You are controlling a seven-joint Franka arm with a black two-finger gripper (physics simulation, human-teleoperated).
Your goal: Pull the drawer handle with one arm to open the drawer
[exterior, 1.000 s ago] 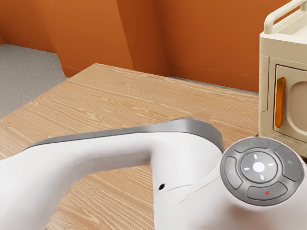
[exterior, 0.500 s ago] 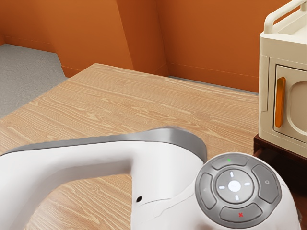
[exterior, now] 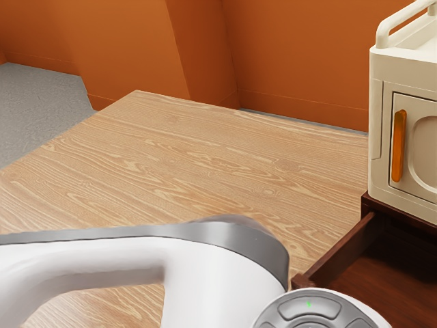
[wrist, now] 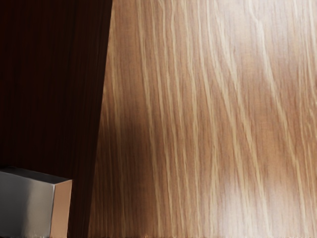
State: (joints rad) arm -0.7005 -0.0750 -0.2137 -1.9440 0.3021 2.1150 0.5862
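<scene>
A dark brown drawer (exterior: 341,251) stands pulled out below the cream cabinet in the exterior view, its side wall and part of its inside showing. My arm's round button panel (exterior: 311,307) is at the lower edge, close to the drawer's front corner. In the wrist view the drawer's dark wood (wrist: 47,84) runs along one side of the tabletop. A grey metal bar (wrist: 27,203), apparently the handle, lies in front of that dark wood, close under my hand. How it meets the gripper is hidden.
The cream cabinet (exterior: 379,130) with an orange handle (exterior: 399,145) stands on the dark wooden unit at the exterior view's right. A light wooden tabletop (exterior: 205,157) spreads beside the drawer. Orange walls (exterior: 293,55) rise behind.
My arm has moved toward the exterior view's left and lower edge. The drawer has come out of its unit, and its side wall and inside have come into sight.
</scene>
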